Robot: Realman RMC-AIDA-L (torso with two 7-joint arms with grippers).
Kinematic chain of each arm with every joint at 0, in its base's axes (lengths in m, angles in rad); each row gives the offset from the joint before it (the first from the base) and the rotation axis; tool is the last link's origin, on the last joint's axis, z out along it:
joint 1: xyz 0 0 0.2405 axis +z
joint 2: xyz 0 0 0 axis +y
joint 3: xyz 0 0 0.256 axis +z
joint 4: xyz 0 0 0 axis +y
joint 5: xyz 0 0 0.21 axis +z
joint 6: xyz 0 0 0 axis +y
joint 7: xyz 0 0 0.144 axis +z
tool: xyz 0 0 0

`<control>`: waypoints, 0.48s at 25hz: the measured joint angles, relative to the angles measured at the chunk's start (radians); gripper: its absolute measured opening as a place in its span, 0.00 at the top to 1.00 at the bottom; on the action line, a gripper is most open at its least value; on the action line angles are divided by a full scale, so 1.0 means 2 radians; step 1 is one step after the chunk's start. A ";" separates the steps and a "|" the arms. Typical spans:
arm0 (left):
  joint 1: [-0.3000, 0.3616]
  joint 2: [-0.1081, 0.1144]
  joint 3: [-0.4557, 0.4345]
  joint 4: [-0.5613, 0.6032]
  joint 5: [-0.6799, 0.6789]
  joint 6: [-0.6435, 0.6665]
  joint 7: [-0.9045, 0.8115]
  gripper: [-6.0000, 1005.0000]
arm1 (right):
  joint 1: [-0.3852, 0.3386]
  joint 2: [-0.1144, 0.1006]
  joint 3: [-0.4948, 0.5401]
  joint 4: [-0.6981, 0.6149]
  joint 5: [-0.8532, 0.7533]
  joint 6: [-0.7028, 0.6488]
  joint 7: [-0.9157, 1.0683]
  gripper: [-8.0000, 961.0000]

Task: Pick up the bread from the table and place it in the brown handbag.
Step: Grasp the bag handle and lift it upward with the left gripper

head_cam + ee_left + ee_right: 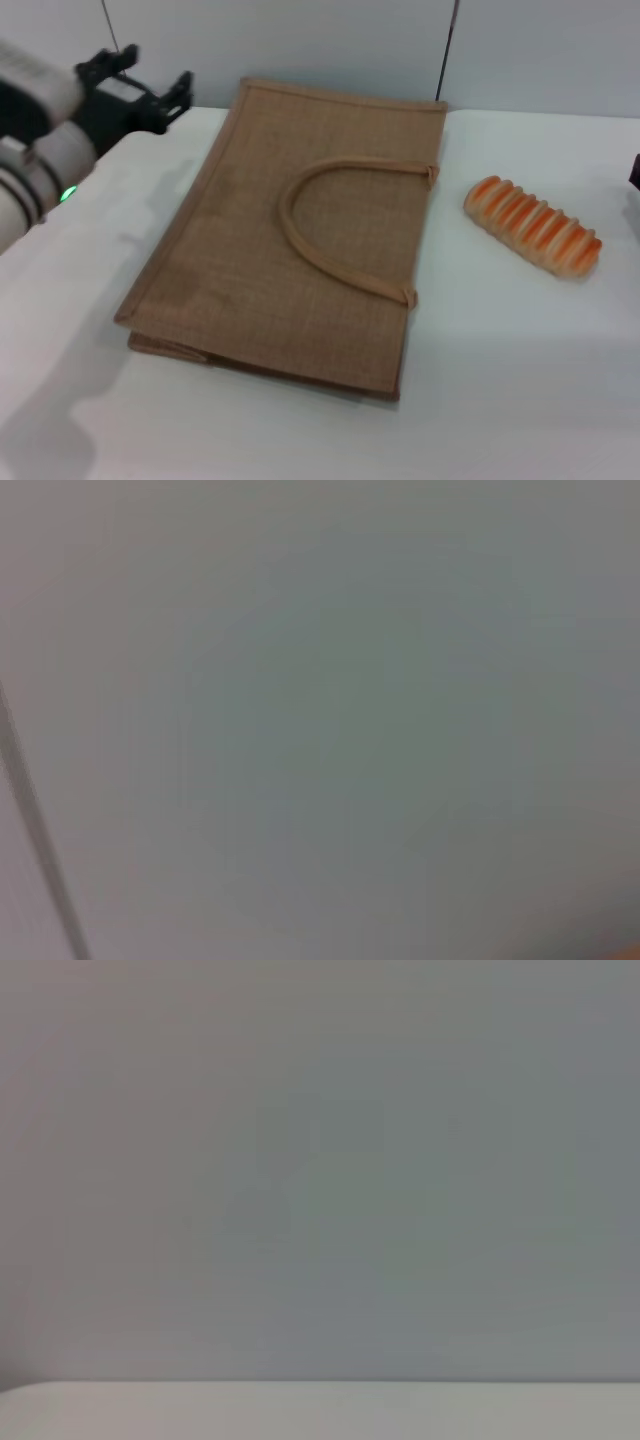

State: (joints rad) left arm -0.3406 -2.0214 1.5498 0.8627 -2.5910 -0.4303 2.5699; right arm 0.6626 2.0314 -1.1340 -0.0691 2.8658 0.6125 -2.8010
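The bread (533, 226), cream with orange-brown ribs, lies on the white table (500, 390) to the right of the brown handbag (290, 240). The bag lies flat in the middle, its looped handle (300, 235) on top and pointing away from the bread. My left gripper (145, 73) hangs open and empty above the table's far left, beside the bag's far left corner and apart from it. Of my right gripper only a dark sliver (635, 172) shows at the right edge, beyond the bread. Neither wrist view shows the bread or the bag.
A grey wall with vertical seams (447, 45) stands behind the table. The left wrist view shows only wall and a dark seam (35, 830). The right wrist view shows wall above a strip of table (320, 1412).
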 joint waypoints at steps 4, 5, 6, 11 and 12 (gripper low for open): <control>0.012 0.001 0.039 0.079 0.082 0.080 -0.094 0.28 | 0.000 0.000 0.000 0.000 0.000 0.000 0.000 0.20; 0.016 0.002 0.042 0.095 0.094 0.088 -0.124 0.28 | 0.000 0.000 -0.001 0.000 0.000 0.000 0.000 0.20; 0.020 0.005 0.044 0.107 0.103 0.091 -0.155 0.28 | 0.000 0.000 -0.001 0.000 0.000 0.000 0.000 0.20; 0.025 0.035 0.062 0.137 0.158 0.089 -0.303 0.28 | -0.002 0.000 0.000 0.000 0.000 0.002 0.000 0.20; 0.024 0.043 0.066 0.139 0.174 0.088 -0.330 0.28 | -0.003 0.000 0.001 0.000 0.000 0.007 0.000 0.20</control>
State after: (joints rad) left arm -0.2922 -1.9346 1.6809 1.1412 -2.2433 -0.2546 1.9101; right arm 0.6569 2.0321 -1.1322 -0.0689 2.8659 0.6257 -2.8010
